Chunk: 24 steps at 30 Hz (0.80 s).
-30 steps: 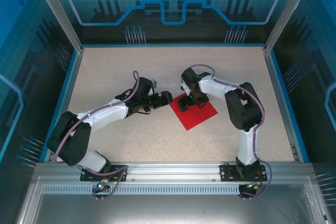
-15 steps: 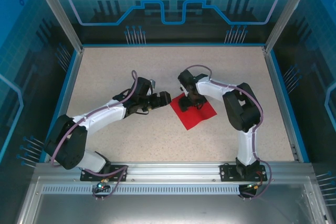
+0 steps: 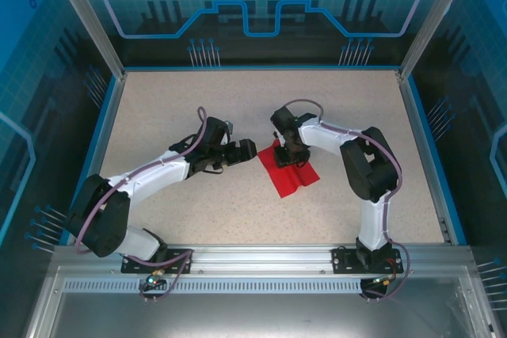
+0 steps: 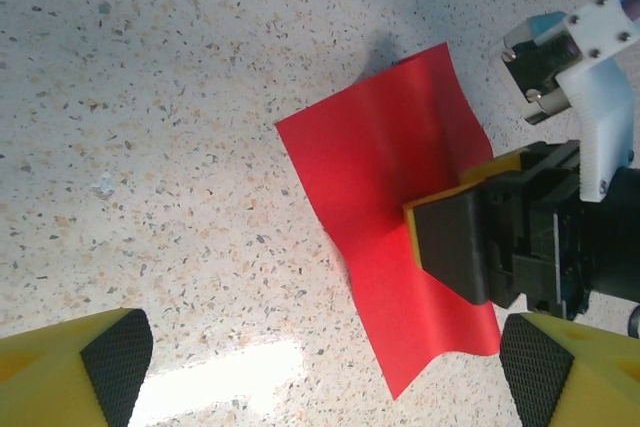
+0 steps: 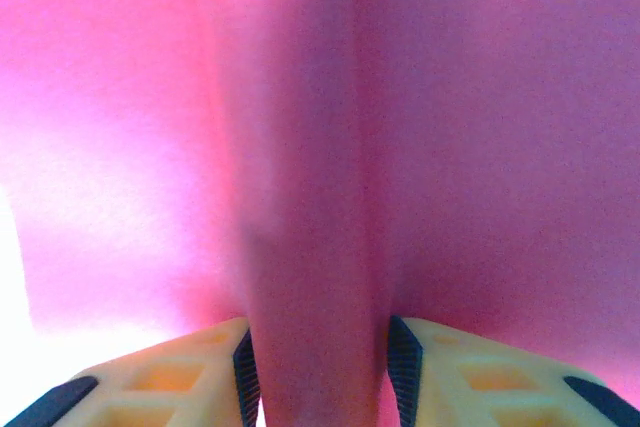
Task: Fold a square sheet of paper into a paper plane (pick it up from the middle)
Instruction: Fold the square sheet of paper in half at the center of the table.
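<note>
The square sheet of paper [image 3: 290,174] is bright red and lies mid-table, buckled up into a ridge along its middle. My right gripper [image 3: 287,154] stands down on it, and in the right wrist view the raised red ridge [image 5: 320,247] fills the gap of my right gripper [image 5: 320,372], touching both pads. The left wrist view shows the sheet [image 4: 385,162] bowed, with one black right finger [image 4: 460,247] pressed on it. My left gripper [image 3: 242,150] hovers open just left of the sheet, its gap [image 4: 330,377] holding nothing.
The speckled beige table [image 3: 198,100] has free room all around the sheet. A blue rim and metal frame posts [image 3: 107,116] bound it, with dark walls behind. The arm bases sit on the near rail [image 3: 261,259].
My right gripper is closing its jaws on the sheet's middle, and the flat square has buckled into a ridge and drawn narrower. The left arm has hardly moved.
</note>
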Tool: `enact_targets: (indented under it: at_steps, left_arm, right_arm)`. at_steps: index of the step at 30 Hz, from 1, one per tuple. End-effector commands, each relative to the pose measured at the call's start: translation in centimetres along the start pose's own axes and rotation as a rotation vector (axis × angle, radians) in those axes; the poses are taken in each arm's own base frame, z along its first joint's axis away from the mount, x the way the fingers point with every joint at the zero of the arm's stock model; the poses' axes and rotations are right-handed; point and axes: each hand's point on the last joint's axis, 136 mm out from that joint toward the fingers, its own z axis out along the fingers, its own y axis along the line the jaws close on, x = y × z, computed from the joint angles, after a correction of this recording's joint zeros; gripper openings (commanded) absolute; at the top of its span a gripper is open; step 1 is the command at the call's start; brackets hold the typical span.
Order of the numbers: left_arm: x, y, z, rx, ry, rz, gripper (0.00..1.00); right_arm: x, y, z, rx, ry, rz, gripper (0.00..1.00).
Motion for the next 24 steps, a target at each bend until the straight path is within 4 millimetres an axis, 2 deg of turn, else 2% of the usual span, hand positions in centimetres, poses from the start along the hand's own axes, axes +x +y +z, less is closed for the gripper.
enact_targets:
  at_steps: [1,8,11,13,18,20,24]
  left_arm:
    - [-0.6,0.1,-1.1,-0.013,-0.028,0.023,0.94]
    - [-0.8,0.3,-1.3,-0.019,-0.038,0.02,0.94]
    - [-0.8,0.1,-1.7,-0.009,-0.044,0.019,0.95]
    - [-1.0,-0.3,-2.2,0.006,-0.05,0.017,0.95]
    - [-1.5,-1.8,-3.9,0.061,-0.071,0.025,0.97]
    - [-1.6,-2.4,-4.4,0.084,-0.07,0.034,0.99]
    - [-1.3,-3.0,-4.3,0.115,-0.045,0.049,0.98]
  right_arm:
    - [0.5,1.3,-2.8,-0.112,-0.021,0.072,0.38]
    - [-0.7,4.5,-7.4,-0.402,-0.147,0.186,0.31]
    - [-1.3,6.0,-9.1,-0.536,-0.179,0.224,0.35]
    - [-1.7,7.3,-10.2,-0.64,-0.201,0.236,0.35]
    - [-2.9,9.0,-11.7,-0.899,-0.239,0.337,0.35]
    - [-3.2,8.5,-11.1,-0.934,-0.252,0.387,0.38]
    - [-2.5,7.5,-7.6,-0.877,-0.198,0.462,0.39]
